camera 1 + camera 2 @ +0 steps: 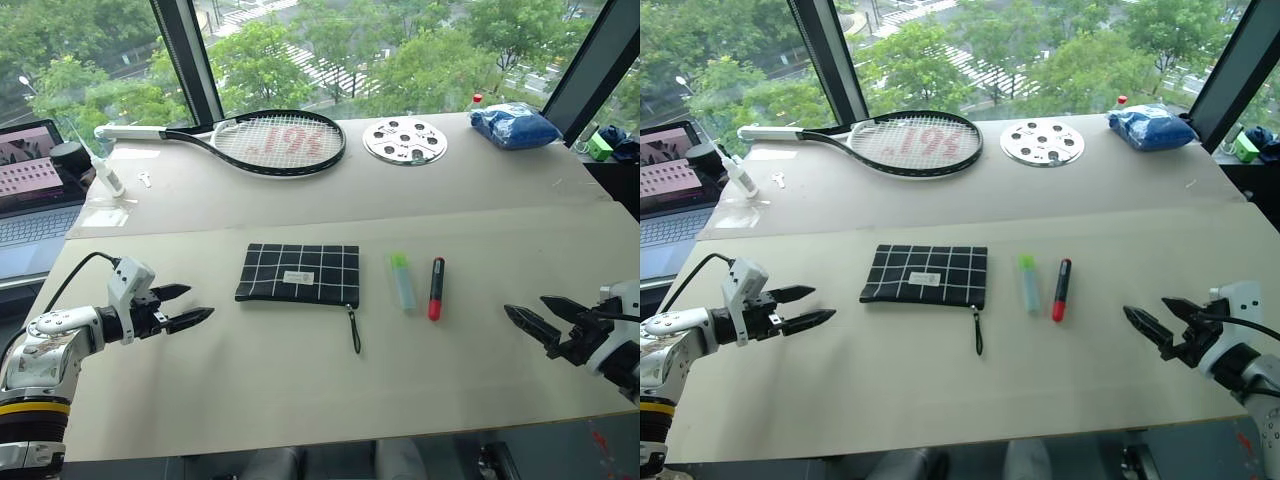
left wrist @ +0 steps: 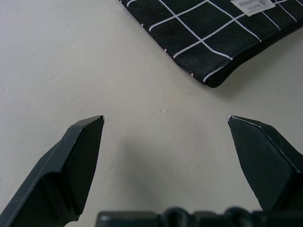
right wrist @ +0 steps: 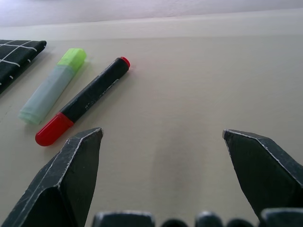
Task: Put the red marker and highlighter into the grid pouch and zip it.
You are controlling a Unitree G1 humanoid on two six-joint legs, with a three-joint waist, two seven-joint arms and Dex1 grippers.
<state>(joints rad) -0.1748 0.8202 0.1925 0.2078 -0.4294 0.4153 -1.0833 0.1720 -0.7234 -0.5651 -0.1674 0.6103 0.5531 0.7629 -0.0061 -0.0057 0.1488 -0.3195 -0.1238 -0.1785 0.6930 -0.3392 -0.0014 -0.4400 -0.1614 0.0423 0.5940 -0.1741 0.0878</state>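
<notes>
Both grippers, left (image 1: 190, 305) and right (image 1: 527, 313), hover with jaws spread, empty, flanking pouch (image 1: 298, 273), highlighter (image 1: 402, 281), marker (image 1: 436, 288) mid-counter (image 1: 300, 380)

Daylight was all I had to work with, coming in soft and even through the big windows (image 1: 400, 50) at the far side. The pale beige tabletop (image 1: 300, 400) was evenly lit, with no glare. Shadows were faint: a thin dark edge showed under the flat black fabric pouch with white grid lines (image 2: 203, 42). On my right wrist feed the slim black marker with red ends (image 3: 85, 101) was sharp enough, though the far table edge went soft. In both wrist feeds the near fingers looked slightly blurred.
</notes>
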